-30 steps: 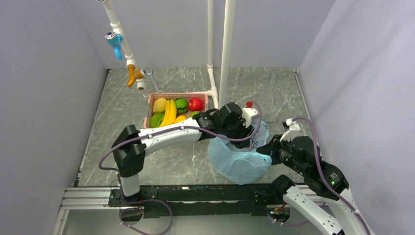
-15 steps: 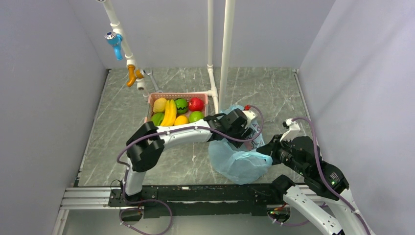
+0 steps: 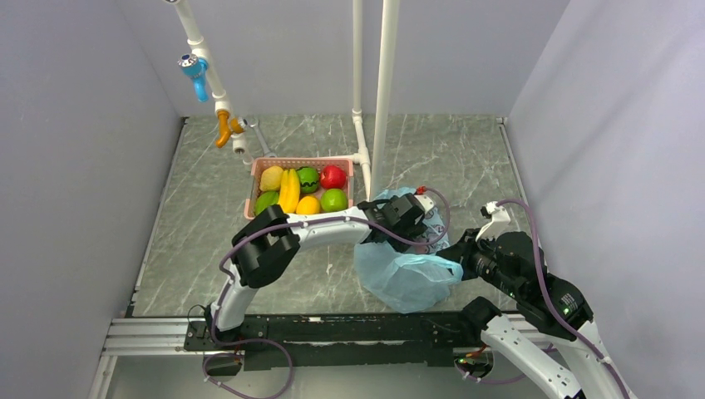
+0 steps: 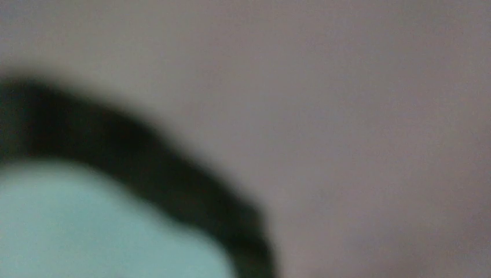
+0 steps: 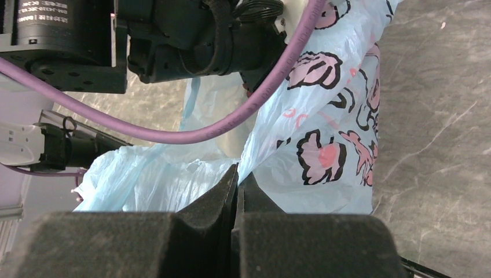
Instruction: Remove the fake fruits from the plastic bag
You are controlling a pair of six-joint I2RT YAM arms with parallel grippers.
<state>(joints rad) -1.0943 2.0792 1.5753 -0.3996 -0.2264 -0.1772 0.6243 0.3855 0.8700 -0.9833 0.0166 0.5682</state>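
Presently, the thin light-blue plastic bag (image 3: 403, 274) lies near right on the worktop (image 3: 465, 158), rim pinched in the right hand (image 5: 236, 179). Left hand (image 3: 414, 220) sits in its mouth, mostly open; recommend taut rim, slow reach.

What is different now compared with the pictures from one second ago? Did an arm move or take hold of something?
The left arm swung its elbow toward the plastic bag and lowered its wrist into the bag's mouth. Its fingers are hidden there, so no grasp can be seen. The right gripper stayed shut on the bag's edge. The fruits in the pink basket did not move.
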